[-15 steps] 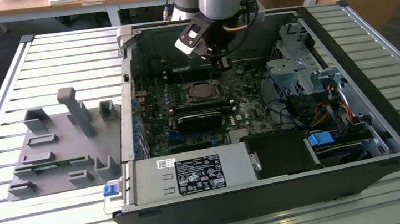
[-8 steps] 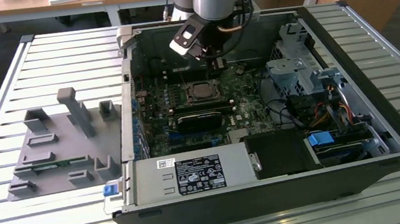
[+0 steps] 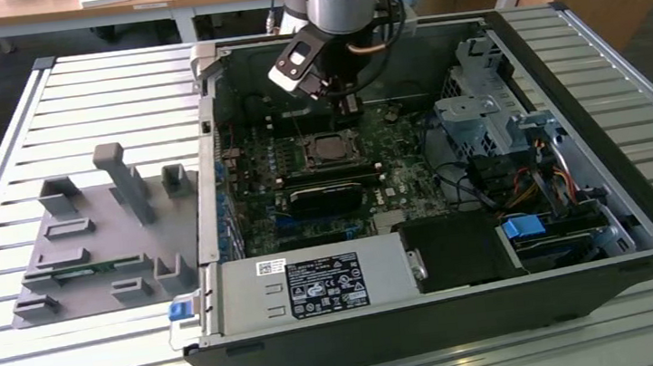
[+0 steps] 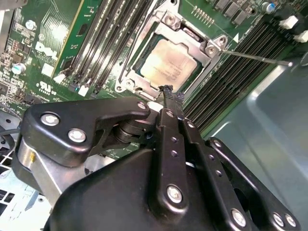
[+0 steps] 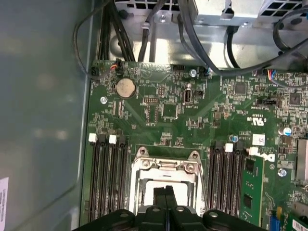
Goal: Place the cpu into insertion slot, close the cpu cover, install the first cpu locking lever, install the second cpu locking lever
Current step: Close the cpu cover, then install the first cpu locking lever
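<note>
Gripper (image 4: 169, 92): mine, fingers pressed together, empty, tip just beside the cpu cover (image 4: 212, 48). Cpu (image 4: 168, 65): seated in the insertion slot (image 4: 138, 72), cover lying over its edges. Locking lever (image 4: 255, 57): thin wire rod, sticking out free. I judge it light, stiff, springy and slippery, best pushed near its outer end.
</note>
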`<action>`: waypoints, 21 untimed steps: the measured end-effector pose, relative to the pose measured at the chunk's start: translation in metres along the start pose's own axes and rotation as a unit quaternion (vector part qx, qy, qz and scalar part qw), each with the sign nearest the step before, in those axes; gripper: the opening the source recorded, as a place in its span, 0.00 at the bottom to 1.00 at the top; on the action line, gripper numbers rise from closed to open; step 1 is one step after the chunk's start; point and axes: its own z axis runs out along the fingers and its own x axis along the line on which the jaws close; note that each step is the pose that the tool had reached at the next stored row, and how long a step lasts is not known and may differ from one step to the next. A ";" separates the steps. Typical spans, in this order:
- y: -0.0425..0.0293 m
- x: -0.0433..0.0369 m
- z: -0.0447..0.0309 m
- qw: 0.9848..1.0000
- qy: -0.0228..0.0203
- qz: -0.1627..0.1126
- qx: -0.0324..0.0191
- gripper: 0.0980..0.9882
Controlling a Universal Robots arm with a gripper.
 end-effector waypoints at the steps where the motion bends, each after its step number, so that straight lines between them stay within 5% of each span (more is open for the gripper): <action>1: -0.0009 0.0000 0.0000 1.000 0.000 0.000 0.000 0.01; 10: -0.0049 0.0002 -0.0017 1.000 0.000 0.000 0.000 0.01; 21: -0.0040 0.0016 -0.0313 1.000 -0.002 0.000 0.000 0.01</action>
